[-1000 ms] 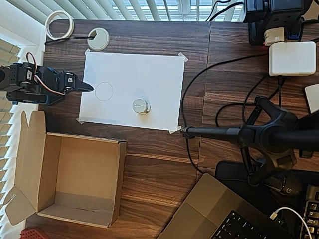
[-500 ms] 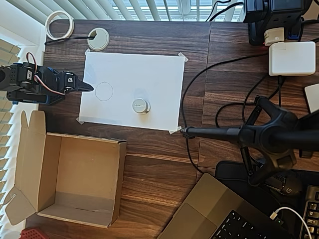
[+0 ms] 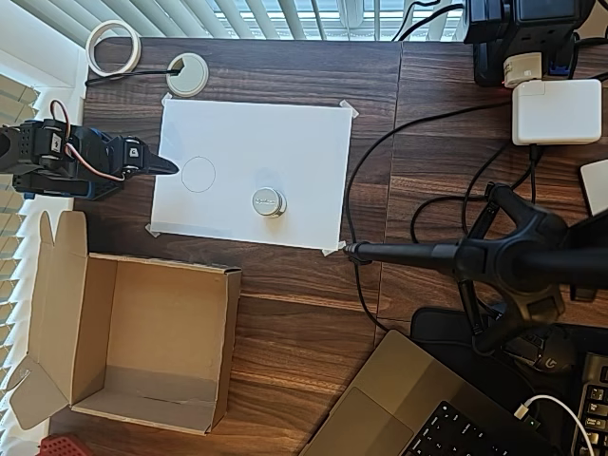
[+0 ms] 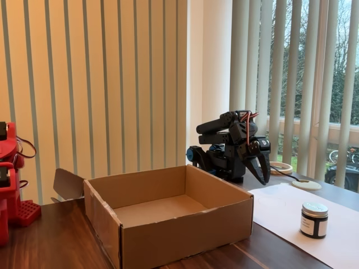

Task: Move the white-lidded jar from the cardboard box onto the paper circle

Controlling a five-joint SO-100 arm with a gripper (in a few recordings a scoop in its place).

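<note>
- Your jar (image 3: pixel 269 201) stands upright on the paper sheet (image 3: pixel 285 133), well right of the circle (image 3: pixel 199 174) in the overhead view, so placement looks off-target.
- The box (image 3: pixel 142 332), below the jar, sits empty.
- Your gripper (image 3: pixel 163 165) rests folded left of the circle, jaws pressed together, grasping nothing.
- Nothing has shifted since earlier.

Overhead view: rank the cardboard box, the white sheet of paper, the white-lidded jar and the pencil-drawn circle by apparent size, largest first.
1. cardboard box, flaps included
2. white sheet of paper, close to the box's floor alone
3. and 4. white-lidded jar and paper circle: about alike, so unranked
</note>
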